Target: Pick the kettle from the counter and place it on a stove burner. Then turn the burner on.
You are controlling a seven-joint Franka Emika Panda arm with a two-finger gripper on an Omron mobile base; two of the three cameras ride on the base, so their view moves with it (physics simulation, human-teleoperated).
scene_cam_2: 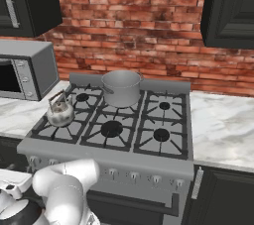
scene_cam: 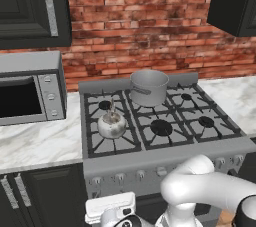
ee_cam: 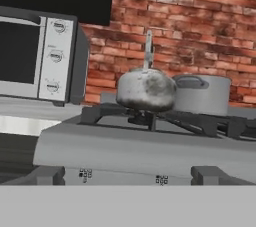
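left base view: one kettle (scene_cam: 111, 124) on the stove burner (scene_cam: 111, 130), one pot (scene_cam: 149, 87); gripper spread.

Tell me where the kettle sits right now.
The kettle stands on the stove's front-left burner grate, left of the centre burner and in front of the pot, microwave to its left.

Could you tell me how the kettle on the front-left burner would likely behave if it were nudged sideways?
The kettle looks like rigid metal, so it should not flex. Its squat, round body sits low on the grate, so tipping seems unlikely; it would probably catch or scrape on the bars. Its smooth, shiny surface may be slippery.
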